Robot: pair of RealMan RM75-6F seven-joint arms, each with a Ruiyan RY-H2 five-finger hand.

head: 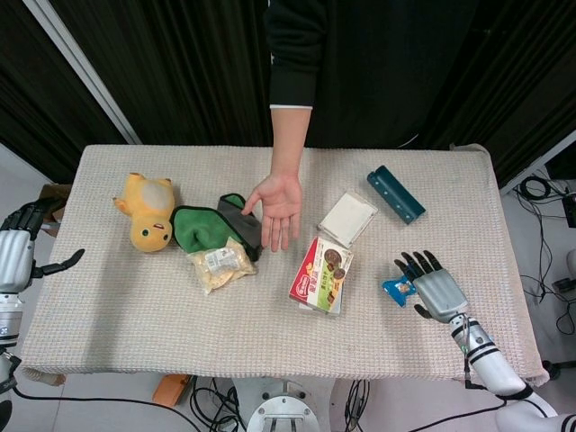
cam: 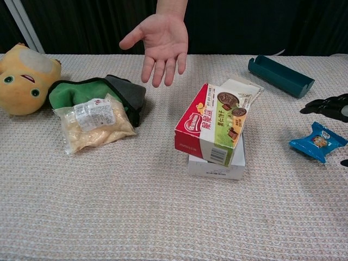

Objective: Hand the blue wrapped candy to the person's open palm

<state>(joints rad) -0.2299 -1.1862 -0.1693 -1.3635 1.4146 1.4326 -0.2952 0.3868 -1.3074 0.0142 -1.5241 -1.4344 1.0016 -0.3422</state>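
The blue wrapped candy (head: 394, 288) (cam: 318, 141) lies flat on the table's right side. My right hand (head: 429, 286) hovers just over it with its fingers spread, holding nothing; in the chest view only its dark fingertips (cam: 328, 106) show at the right edge, above the candy. The person's open palm (head: 280, 207) (cam: 161, 44) is held out over the far middle of the table. My left hand (head: 22, 243) hangs open off the table's left edge, far from everything.
A red-and-green biscuit box (head: 322, 274) on a white box (cam: 216, 165) sits between candy and palm. A teal case (head: 395, 193) lies far right. A clear snack bag (head: 220, 265), green cloth (head: 205, 225) and yellow plush (head: 148, 211) lie left.
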